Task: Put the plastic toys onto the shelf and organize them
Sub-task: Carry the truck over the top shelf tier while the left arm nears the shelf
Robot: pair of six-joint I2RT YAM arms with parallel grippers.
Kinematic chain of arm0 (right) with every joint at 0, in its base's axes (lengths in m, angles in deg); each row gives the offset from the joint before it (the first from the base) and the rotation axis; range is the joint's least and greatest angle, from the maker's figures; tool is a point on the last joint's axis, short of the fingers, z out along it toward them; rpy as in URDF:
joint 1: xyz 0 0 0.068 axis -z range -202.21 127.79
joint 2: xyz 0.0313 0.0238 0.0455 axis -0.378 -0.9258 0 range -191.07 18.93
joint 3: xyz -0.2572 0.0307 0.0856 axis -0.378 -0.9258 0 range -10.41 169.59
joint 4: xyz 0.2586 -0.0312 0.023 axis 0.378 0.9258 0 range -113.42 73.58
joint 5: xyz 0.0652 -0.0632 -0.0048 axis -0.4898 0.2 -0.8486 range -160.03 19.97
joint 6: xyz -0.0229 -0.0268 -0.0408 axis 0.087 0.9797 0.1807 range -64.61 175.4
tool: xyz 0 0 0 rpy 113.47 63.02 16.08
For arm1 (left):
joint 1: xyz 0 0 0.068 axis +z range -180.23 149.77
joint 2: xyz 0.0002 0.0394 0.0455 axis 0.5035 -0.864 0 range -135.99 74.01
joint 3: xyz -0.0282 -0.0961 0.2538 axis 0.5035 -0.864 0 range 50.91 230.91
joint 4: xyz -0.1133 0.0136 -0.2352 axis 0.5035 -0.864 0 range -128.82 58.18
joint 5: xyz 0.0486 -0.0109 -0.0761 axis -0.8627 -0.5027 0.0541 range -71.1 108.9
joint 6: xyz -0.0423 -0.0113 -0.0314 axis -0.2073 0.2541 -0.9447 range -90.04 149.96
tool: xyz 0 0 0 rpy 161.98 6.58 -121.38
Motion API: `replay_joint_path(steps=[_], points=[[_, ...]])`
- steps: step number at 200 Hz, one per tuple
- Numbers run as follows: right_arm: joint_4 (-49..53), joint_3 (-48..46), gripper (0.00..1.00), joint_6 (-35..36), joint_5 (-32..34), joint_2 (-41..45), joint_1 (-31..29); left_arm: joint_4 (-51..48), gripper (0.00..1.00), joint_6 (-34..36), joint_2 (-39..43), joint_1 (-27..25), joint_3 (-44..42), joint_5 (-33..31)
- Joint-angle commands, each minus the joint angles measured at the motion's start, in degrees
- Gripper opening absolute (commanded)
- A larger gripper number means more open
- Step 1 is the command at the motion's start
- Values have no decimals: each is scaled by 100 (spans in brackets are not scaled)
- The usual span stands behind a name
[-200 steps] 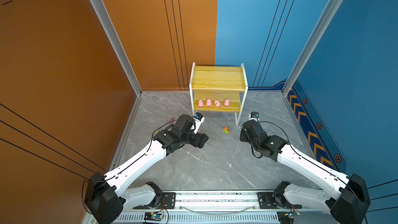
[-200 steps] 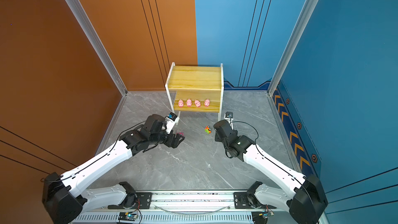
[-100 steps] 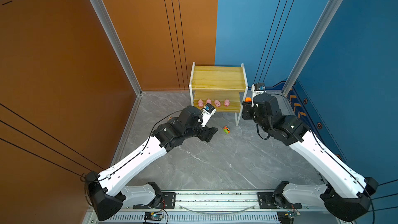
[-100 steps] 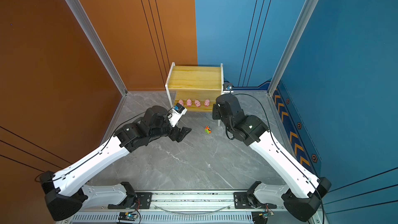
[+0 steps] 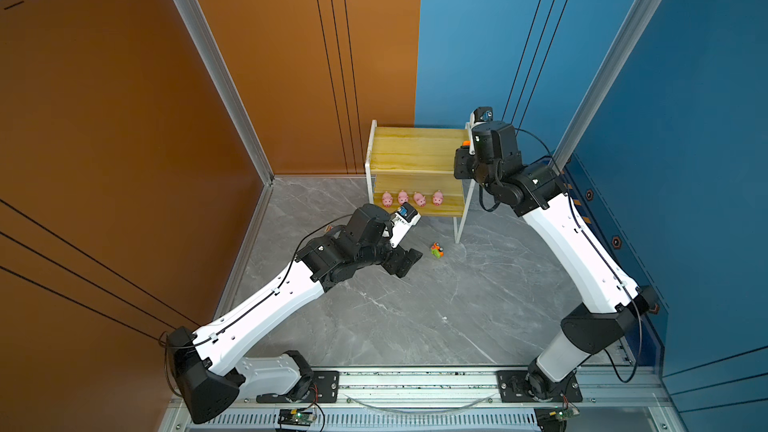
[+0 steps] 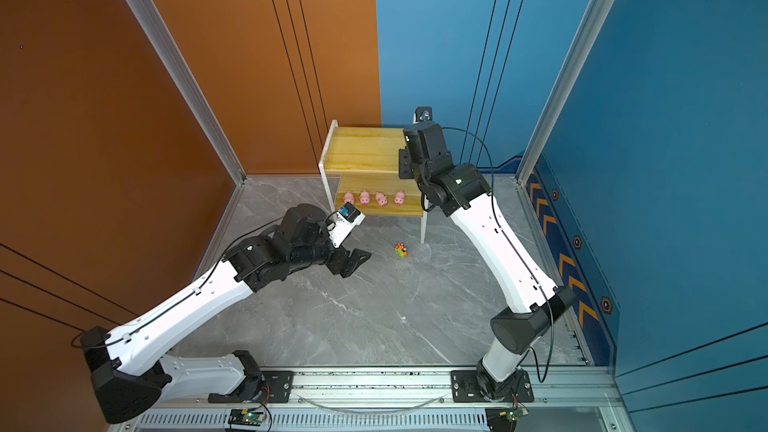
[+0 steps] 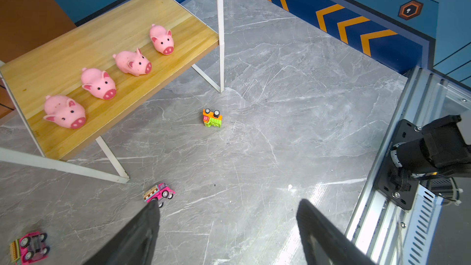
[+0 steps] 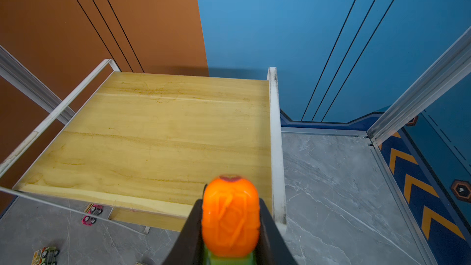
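My right arm point(image 5: 573, 251) rises and bends at the wrist over the right front corner of the shelf point(image 5: 409, 151), above its top board. My right jaws are clamped on an orange toy car point(image 8: 230, 215). My left arm point(image 5: 266, 301) stretches well above the floor point(image 5: 415, 317), left jaws spread wide and empty. Four pigs point(image 5: 419, 199) line the lower board.

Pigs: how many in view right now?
4. All in one row on the shelf's lower board: end pig, second pig, third pig, last pig. None appears hidden elsewhere.
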Motion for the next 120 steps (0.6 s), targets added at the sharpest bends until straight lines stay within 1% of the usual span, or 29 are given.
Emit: replay_joint_path(steps=[1,69,120], points=[[346,349,20,161,-30,-224,91,-31,85,64,75,43,-66,267],[414,934,21,68,-178,-806,263,10,85,-12,69,50,-139,347],[480,1066,21,53,-211,-1089,364,36,85,-48,62,50,-218,393]])
